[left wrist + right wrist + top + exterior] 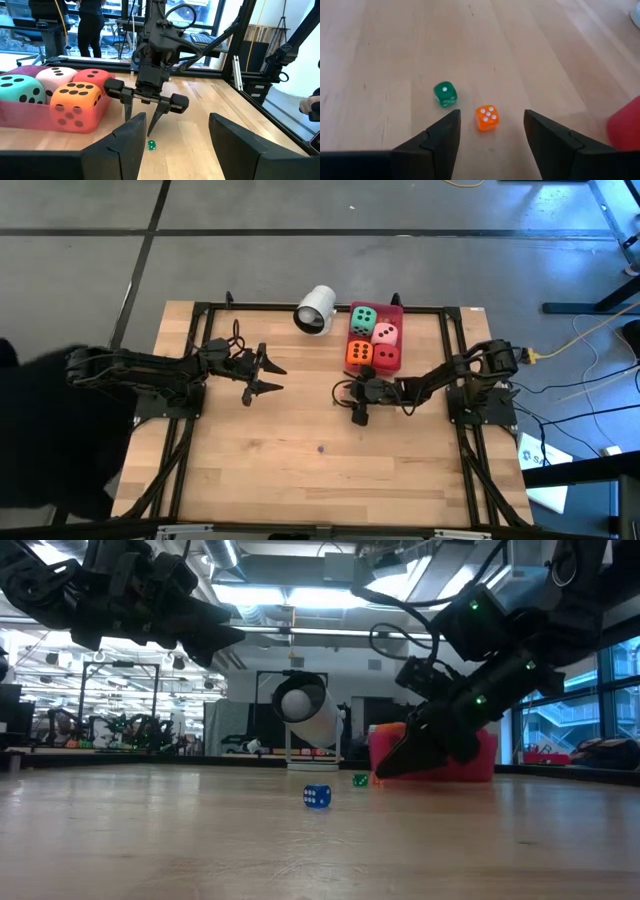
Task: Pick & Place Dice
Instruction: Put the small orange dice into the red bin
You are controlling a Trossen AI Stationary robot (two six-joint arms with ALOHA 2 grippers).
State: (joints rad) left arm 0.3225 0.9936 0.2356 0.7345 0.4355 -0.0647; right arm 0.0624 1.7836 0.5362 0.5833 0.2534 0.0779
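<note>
Four big soft dice, green [364,319], pink [387,335], orange [359,353] and red [387,358], sit in the red tray [397,310] at the far side. Small hard dice lie on the wood: an orange one [487,117], a green one [445,94] and a blue one [317,797]. My right gripper [350,402] is open and slants down close above the table. Its fingers [445,135] stand on either side of the small orange die without touching it. My left gripper [278,377] hovers open and level at the table's middle left, with nothing in it.
A white lamp stands at the far edge, left of the tray. A black frame [300,306] runs round the table's edges. Bare wood stretches toward the near edge. People and desks show in the room beyond.
</note>
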